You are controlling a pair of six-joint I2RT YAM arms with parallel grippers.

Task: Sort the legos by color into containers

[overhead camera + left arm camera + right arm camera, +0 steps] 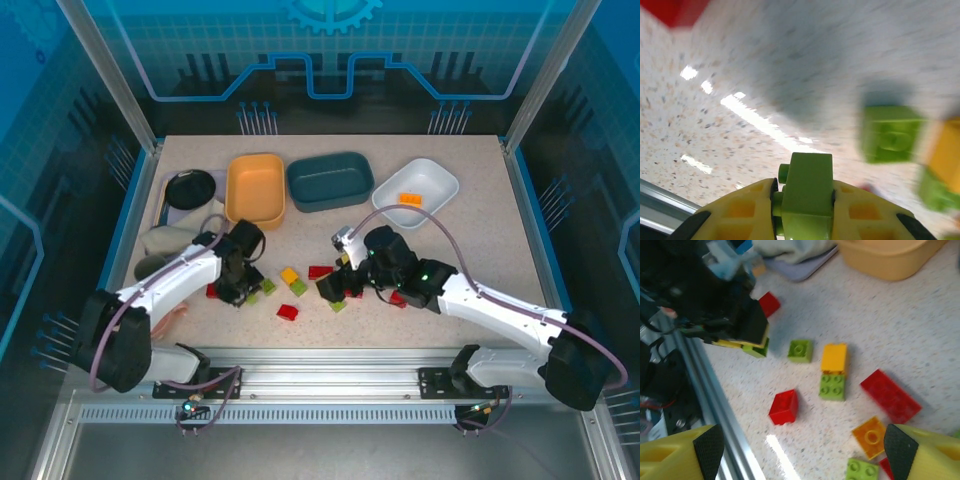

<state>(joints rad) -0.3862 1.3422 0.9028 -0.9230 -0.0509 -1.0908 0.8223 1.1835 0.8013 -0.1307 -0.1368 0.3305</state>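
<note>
My left gripper [240, 288] is shut on a lime green lego [807, 192], pinched between its yellow fingers [747, 210] just above the table. Another green lego [890, 134] lies just to the right of it. Loose legos lie between the arms: a red one [784, 406], a yellow one [834, 358] touching a green one [832, 386], a long red one [890, 396] and an orange one [871, 436]. My right gripper [802, 450] hangs open over them, holding nothing. At the back stand the yellow-orange container [255, 187], the dark teal container [330, 180] and the white container [415, 188], which holds an orange lego [410, 198].
A black round bowl [190, 188] and a crumpled cloth [170, 240] sit at the back left, behind my left arm. The metal rail [330, 360] runs along the table's near edge, close to the red lego. The two grippers hang near each other.
</note>
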